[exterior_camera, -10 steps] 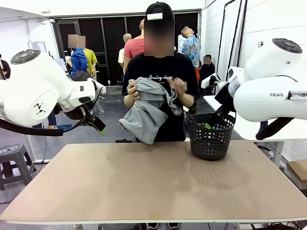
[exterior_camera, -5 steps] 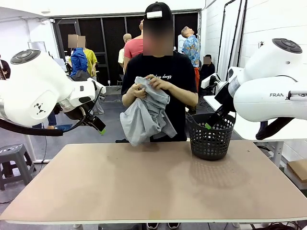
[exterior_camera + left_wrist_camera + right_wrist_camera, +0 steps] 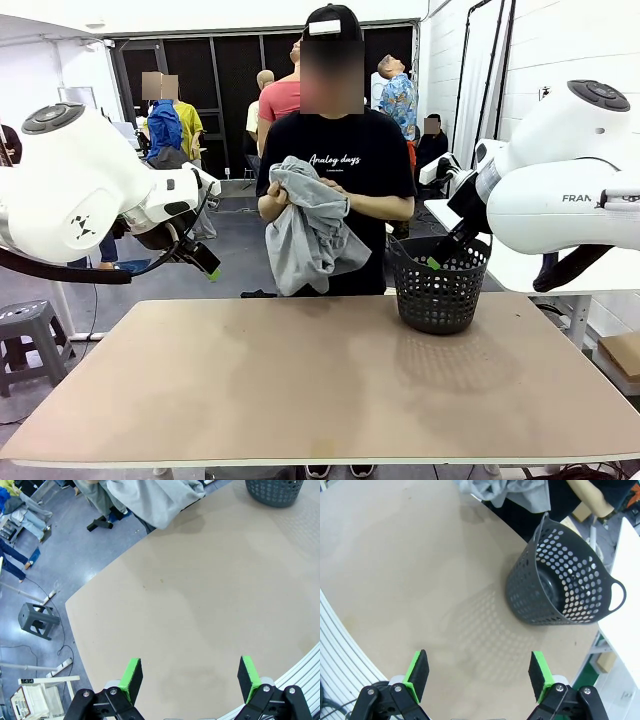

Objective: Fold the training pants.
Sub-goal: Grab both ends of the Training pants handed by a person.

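Front view: the plain light grey soft-fabric training pants (image 3: 308, 240) are bunched in the person's hands (image 3: 274, 206), beyond the far edge of the tan table (image 3: 300, 390), none of it laid down. Your left gripper (image 3: 190, 674) and right gripper (image 3: 479, 674) are both wide open, holding nothing. Risk: reach now and you grab a wad, crowd the hands, or clip the black mesh basket (image 3: 440, 290).
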Robot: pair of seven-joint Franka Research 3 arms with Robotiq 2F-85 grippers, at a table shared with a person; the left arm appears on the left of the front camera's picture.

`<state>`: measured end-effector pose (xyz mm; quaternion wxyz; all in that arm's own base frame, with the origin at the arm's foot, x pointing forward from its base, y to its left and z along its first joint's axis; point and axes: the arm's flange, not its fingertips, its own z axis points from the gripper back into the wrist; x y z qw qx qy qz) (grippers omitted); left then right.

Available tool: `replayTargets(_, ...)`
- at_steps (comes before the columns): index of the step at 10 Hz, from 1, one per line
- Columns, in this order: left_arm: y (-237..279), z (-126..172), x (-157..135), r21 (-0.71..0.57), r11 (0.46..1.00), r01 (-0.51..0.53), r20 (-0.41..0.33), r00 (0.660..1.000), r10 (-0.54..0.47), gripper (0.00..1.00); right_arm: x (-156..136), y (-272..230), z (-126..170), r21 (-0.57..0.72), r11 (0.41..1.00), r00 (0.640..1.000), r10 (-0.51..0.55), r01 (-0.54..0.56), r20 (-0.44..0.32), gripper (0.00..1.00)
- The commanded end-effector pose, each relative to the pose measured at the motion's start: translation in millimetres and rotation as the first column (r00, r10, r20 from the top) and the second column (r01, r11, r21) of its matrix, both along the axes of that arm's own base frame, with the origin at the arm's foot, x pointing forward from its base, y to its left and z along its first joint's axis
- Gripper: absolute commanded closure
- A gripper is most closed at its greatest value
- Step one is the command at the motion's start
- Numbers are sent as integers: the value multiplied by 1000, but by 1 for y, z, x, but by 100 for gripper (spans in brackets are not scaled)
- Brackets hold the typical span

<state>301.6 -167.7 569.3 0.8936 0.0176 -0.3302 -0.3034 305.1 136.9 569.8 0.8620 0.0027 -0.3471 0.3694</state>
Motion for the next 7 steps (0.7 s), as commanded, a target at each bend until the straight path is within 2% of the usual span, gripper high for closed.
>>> replayTargets(1, 1, 0, 0, 8, 1000, 6, 2, 1000, -6, 0, 0, 0, 0, 3, 1000, 1000, 1, -1, -4, 0)
replayTargets(7, 1, 0, 0, 8, 1000, 6, 2, 1000, -6, 0, 0, 0, 0, 3, 1000, 1000, 1, -1, -4, 0)
